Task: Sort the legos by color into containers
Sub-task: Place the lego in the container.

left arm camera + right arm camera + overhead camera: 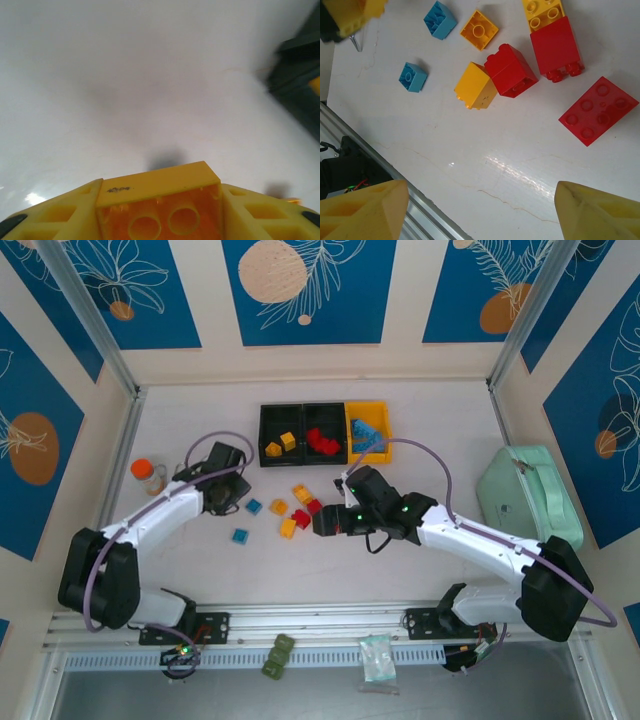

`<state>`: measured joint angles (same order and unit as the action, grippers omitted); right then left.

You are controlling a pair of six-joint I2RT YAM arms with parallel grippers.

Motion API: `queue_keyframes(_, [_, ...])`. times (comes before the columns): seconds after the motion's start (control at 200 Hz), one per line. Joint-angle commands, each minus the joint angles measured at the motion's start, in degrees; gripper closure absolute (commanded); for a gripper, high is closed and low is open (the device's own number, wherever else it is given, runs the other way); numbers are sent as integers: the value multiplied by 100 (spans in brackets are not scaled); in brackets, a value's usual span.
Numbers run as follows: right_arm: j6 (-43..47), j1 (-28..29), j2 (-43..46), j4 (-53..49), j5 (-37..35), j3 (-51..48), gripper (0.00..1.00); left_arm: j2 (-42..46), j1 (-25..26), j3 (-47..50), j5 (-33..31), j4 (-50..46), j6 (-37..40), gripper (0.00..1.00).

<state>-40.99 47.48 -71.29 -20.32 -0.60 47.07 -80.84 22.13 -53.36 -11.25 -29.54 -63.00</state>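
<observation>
Okay, closest to you, on the rail by the arm bases, sits an olive block (278,655). Past it, your right gripper (480,212) hangs over the bench (485,155) with its jaws spread wide and nothing between them. Loose legos (511,70) lie just beyond its fingers (600,210): three red, three yellow and two blue. The red and yellow ones crowd together, and the blue pair lies off to the left.

Left of that cluster, your left gripper (160,227) has its jaws pinching a yellow brick (157,187), hollow underside facing the wrist camera.

A capped bottle (148,476) stands at the left edge of the bench, and a mint case (530,495) sits at the right.

Farthest back, the three bins stand joined in a row. The left black bin (266,420) holds yellow bricks, the middle black bin (325,412) holds red ones, and the yellow bin (380,412) holds blue ones.
</observation>
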Motion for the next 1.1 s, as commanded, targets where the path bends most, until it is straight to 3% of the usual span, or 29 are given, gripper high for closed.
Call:
queue_keyframes(0.0, [-75,50,0,63,52,-4,23,-476,-68,-675,263,-121,482,48])
queue_keyframes(0.255, [-119,68,104,-6,-88,-65,23,-1963,-32,-2567,847,-508,1027,48])
queue_keyframes(0.555, [-159,33,149,-60,-168,-126,23,-3445,115,-4507,1060,-1152,1446,48])
queue_keyframes(0.96, [-137,-82,304,-157,-204,-202,23,-4280,307,-5413,1072,-1450,1556,48])
queue_keyframes(1.096, [-138,-106,343,-148,-195,-247,23,-4422,383,-5626,1042,-1580,1594,43])
